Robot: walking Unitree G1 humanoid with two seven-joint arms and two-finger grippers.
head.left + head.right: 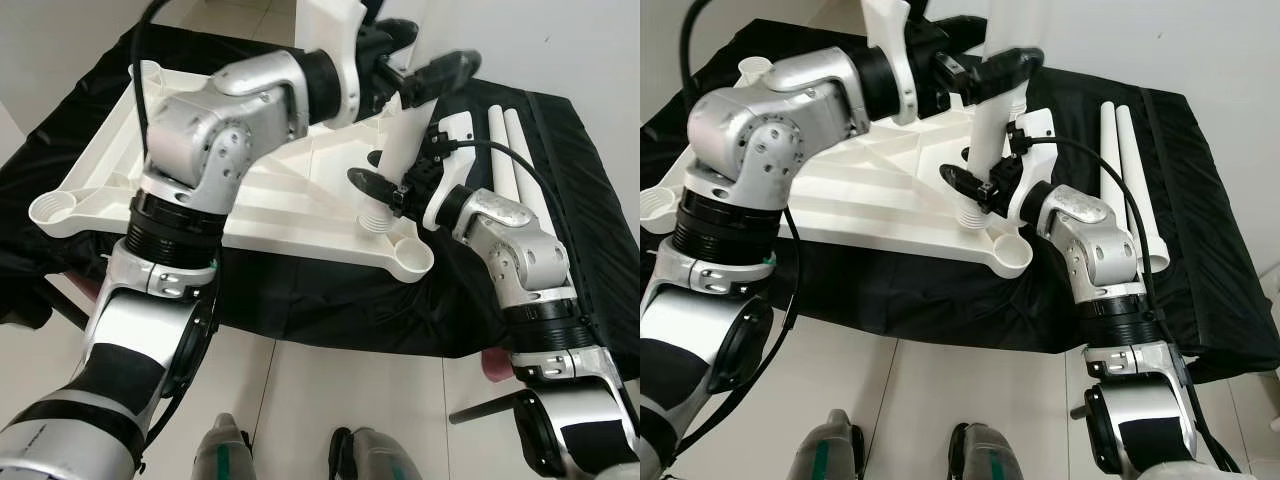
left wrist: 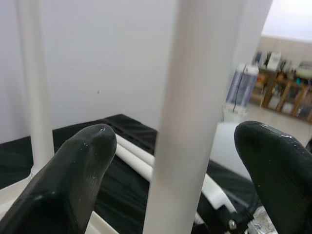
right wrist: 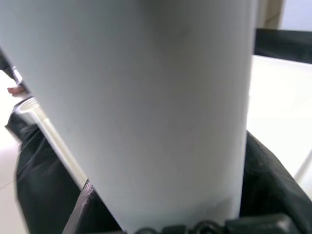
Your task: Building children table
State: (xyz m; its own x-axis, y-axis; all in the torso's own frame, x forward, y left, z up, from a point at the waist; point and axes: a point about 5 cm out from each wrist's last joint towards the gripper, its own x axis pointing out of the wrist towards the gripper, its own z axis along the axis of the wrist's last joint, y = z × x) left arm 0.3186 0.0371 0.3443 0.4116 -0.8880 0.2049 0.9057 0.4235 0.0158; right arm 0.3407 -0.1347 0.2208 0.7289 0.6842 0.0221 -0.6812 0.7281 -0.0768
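The white table top (image 1: 290, 200) lies upside down on a black cloth. A white table leg (image 1: 405, 140) stands nearly upright over its near right corner. The leg's ribbed lower end (image 1: 375, 218) sits just inward of the empty corner socket (image 1: 413, 258). My right gripper (image 1: 385, 185) is shut on the leg low down, and the leg (image 3: 146, 107) takes up most of the right wrist view. Higher up, my left gripper (image 1: 415, 75) is open, with its fingers (image 2: 87, 161) on either side of the leg (image 2: 190, 117) and small gaps between them.
Two spare white legs (image 1: 515, 150) lie side by side on the black cloth (image 1: 330, 300) at the right. Another leg (image 2: 36, 97) stands upright at a far corner. Open corner sockets (image 1: 55, 210) are on the left. My feet (image 1: 225, 450) stand on the pale floor tiles.
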